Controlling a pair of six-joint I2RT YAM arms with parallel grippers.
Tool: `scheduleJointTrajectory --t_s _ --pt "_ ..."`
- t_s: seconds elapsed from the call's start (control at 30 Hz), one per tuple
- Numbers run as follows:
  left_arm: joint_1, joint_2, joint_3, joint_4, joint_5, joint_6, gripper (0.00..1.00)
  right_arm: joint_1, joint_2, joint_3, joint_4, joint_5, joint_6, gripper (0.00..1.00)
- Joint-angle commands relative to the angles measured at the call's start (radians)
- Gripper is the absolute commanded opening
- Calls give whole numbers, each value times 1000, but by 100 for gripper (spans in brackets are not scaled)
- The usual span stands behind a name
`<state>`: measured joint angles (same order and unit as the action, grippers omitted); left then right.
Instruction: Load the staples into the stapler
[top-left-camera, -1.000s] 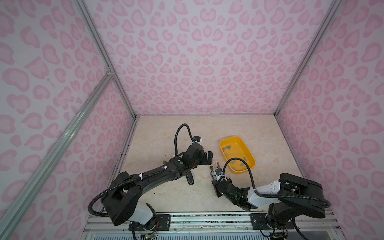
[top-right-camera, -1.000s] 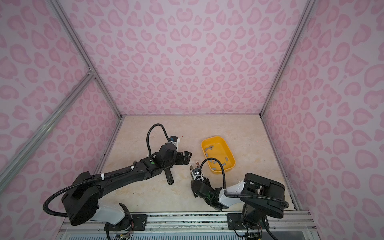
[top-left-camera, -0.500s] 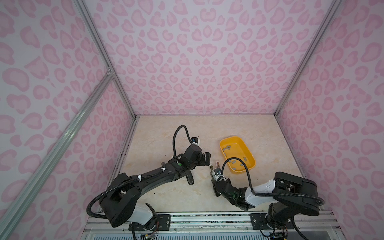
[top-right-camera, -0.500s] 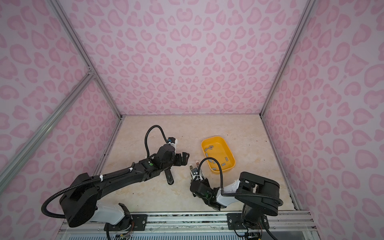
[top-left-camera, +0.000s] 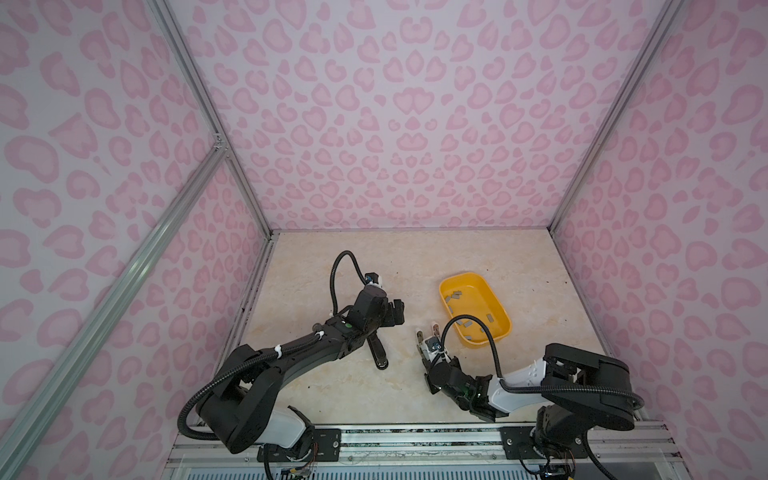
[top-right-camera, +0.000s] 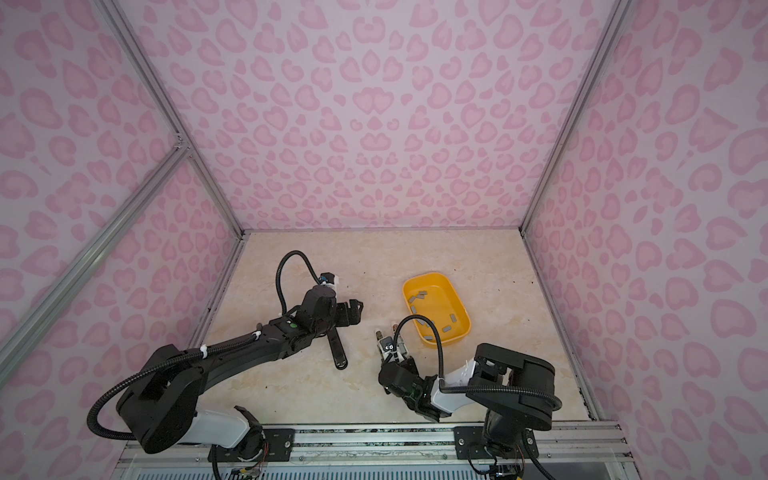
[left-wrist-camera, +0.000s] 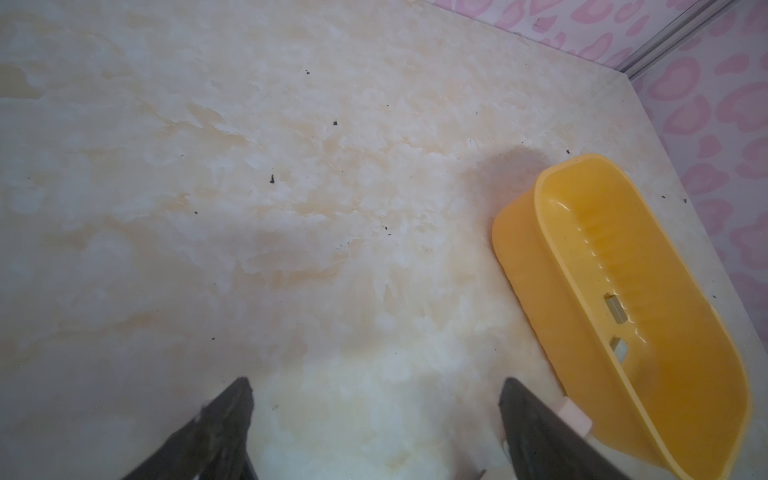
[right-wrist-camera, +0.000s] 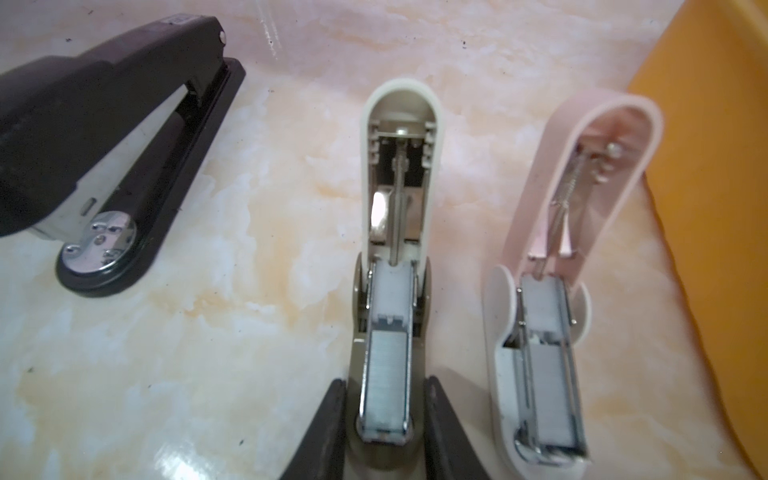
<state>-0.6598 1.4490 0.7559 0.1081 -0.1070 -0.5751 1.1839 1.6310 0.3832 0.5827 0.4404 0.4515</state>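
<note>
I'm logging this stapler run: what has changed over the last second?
The left end effector, open, drew back slightly from the yellow tray. The right arm's elbow swung toward the middle; the right end effector straddles the beige stapler, grip unclear. No release visible. The black stapler, tray and its staples stayed put.

Both top views are taken from high at the front, looking down on the marble-patterned table (top-left-camera: 415, 257). The wrist views are taken close and low over it; the yellow tray (left-wrist-camera: 519, 249) is shared by all four.
</note>
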Motion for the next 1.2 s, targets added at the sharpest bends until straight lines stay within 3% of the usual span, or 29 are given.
scheduleJointTrajectory --t_s 0.0,0.5,1.03,1.17 --pt "1 30 3 50 29 43 90 8 22 11 -4 -29 -13 25" --pt "-31 149 5 109 31 125 77 8 58 3 74 -72 -11 22" --pt "-107 50 -146 230 -3 193 65 5 66 -60 208 -71 -8 22" --pt "-111 25 -158 207 -78 167 65 6 78 -64 233 -77 -7 21"
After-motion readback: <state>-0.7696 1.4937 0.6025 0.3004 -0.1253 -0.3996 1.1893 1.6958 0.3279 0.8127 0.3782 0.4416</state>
